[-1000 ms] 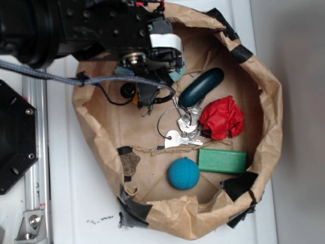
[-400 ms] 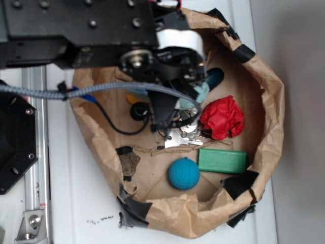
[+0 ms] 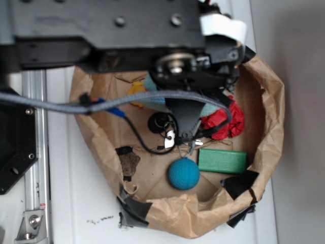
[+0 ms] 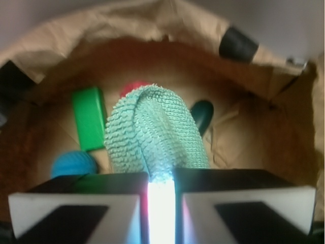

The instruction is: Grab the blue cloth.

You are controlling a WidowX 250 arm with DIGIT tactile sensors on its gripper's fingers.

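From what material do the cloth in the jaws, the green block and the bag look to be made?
Blue cloth: soft terry or knitted fabric, matte; ribbed loops show. Green block: probably painted wood or plastic, since its faces are flat and smooth. Bag: brown paper, creased and crumpled, patched with black tape.

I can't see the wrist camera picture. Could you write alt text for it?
A pale blue cloth loops up from between the gripper's two closed fingers, filling the middle of the view. Behind it, inside a brown paper bag, lie a green block, a blue ball and a dark object.
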